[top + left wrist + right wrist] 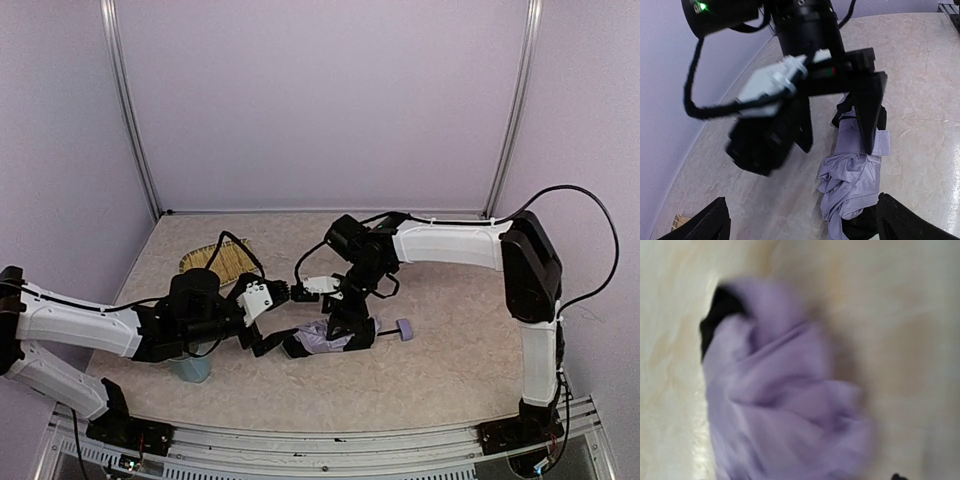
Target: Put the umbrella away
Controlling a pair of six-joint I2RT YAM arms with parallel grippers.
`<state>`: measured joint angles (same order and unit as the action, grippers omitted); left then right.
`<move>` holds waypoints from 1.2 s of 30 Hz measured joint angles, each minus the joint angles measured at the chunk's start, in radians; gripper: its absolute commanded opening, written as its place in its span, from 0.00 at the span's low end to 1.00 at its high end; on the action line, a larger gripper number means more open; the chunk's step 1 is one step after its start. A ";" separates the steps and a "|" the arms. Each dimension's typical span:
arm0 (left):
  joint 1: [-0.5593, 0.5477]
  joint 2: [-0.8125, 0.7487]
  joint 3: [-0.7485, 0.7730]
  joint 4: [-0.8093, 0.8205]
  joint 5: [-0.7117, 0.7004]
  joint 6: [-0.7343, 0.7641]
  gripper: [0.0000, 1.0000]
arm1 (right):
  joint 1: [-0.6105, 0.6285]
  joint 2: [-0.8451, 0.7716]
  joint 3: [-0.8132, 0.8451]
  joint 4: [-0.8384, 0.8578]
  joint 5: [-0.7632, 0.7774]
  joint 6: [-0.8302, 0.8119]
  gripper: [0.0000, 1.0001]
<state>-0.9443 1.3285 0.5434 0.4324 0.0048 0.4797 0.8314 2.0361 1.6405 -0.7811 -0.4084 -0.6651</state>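
The table [450, 370] has a beige, marbled top, pale and faintly glossy, and fills the floor of a booth of plain lavender walls [320, 100]. Slim metal posts [135, 120] stand in the far corners at 11 and 1 o'clock. A ribbed metal rail [330, 445] runs along the near edge at 6 o'clock.

The umbrella [330, 338] lies folded on the bare top near the table's middle, a little toward 6 o'clock. Its bunched lavender fabric shows black lining at the 9 o'clock end, and the handle knob [404, 330] sticks out at 3 o'clock.

The right gripper [837, 149] hangs tilted over the bundle. Its fingers are spread apart: one is above the fabric, the other is off to the side with bare table between, and nothing is gripped. Its own camera shows blurred fabric up close with bare table around it.

The left gripper [801, 197] comes in from 9 o'clock, its fingers as wide as they go. The end of the umbrella lies below and beyond them, untouched.

At 10 o'clock from the umbrella lies a woven straw-coloured mat [213, 260]. At 8 o'clock a pale blue object [192, 370] sits half hidden under the left arm
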 measured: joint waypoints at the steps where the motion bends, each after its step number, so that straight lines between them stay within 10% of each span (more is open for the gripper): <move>1: 0.002 -0.015 -0.014 0.005 -0.003 -0.012 0.98 | 0.009 0.032 0.008 -0.019 0.006 -0.009 0.76; 6: 0.002 -0.050 -0.064 0.008 -0.003 -0.054 0.98 | 0.045 0.153 0.026 -0.084 0.061 -0.037 0.60; 10: 0.002 -0.059 -0.077 0.010 -0.003 -0.070 0.97 | 0.064 0.165 0.048 -0.089 0.113 -0.031 0.23; 17: 0.002 -0.097 -0.092 0.011 -0.037 -0.089 0.97 | 0.117 0.163 0.066 -0.032 0.240 0.005 0.01; 26: 0.014 -0.271 -0.099 0.010 -0.239 -0.136 0.97 | 0.090 0.072 0.066 0.175 0.318 0.111 0.00; 36: 0.047 -0.393 -0.082 -0.005 -0.262 -0.203 0.97 | 0.035 -0.312 -0.064 0.632 0.072 0.278 0.00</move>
<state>-0.8978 0.9356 0.4618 0.4271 -0.2573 0.2771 0.8665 1.7241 1.5761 -0.1493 -0.3359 -0.3870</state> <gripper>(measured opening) 0.972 0.283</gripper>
